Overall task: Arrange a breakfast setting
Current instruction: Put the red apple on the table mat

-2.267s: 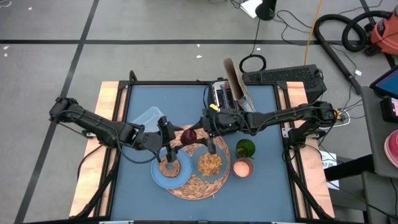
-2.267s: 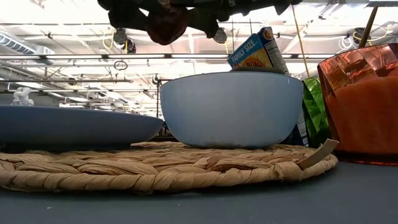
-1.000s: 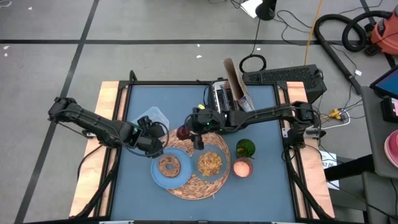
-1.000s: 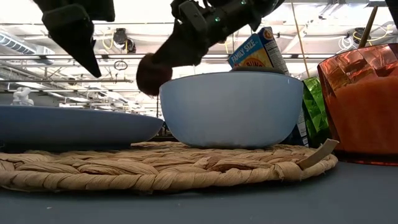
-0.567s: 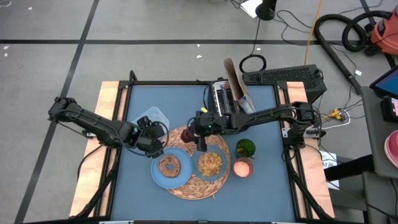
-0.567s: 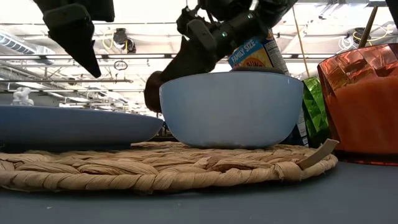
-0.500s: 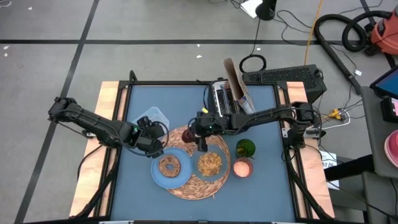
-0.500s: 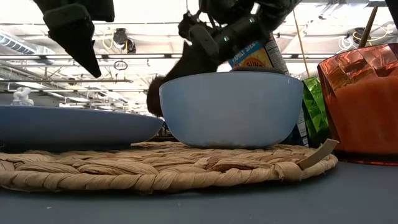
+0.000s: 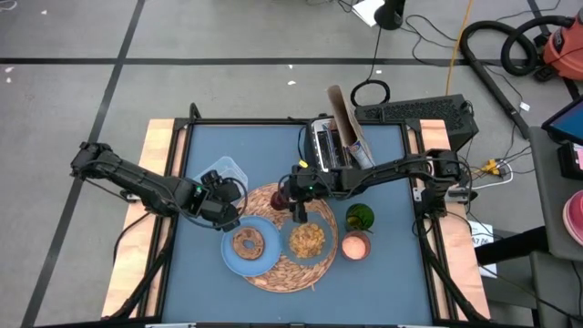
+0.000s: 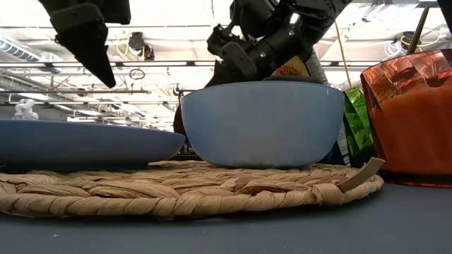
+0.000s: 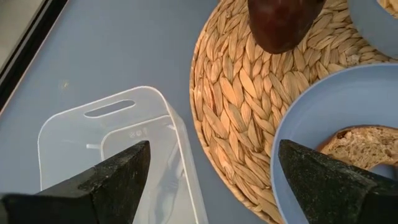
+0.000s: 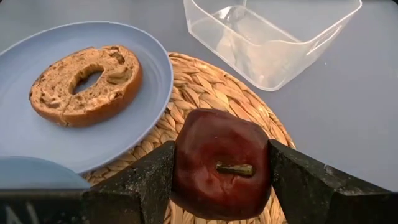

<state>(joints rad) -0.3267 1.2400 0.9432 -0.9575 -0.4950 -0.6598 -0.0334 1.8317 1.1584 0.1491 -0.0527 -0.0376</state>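
Blue matting covers the table (image 9: 209,146), which sits mid-frame in the high view on a grey tiled floor, with cables and a vacuum hose toward the upper right. Just below the table's centre lies the round woven mat (image 9: 290,271), and on its left part rests the light-blue plate (image 9: 230,260) bearing the brown bagel (image 9: 247,242). Right of the plate, also on the mat, stands the bowl (image 9: 309,239) of tan cereal (image 9: 307,241); further right, off the mat's edge, is the orange-pink cup (image 9: 355,245), with a green object (image 9: 360,217) just above it. At the upper middle of the table stand the toaster (image 9: 325,139) and a cereal box (image 9: 346,123). The right gripper (image 9: 284,194) reaches in from the right side over the mat's upper edge, its jaws closed on the dark-red fruit (image 12: 221,162), stem end facing the wrist camera, low over the weave beside the plate. The left gripper (image 9: 226,202) hangs at the mat's upper-left rim, jaws spread wide and holding nothing, next to the clear plastic tub (image 9: 219,171) on the bare matting.
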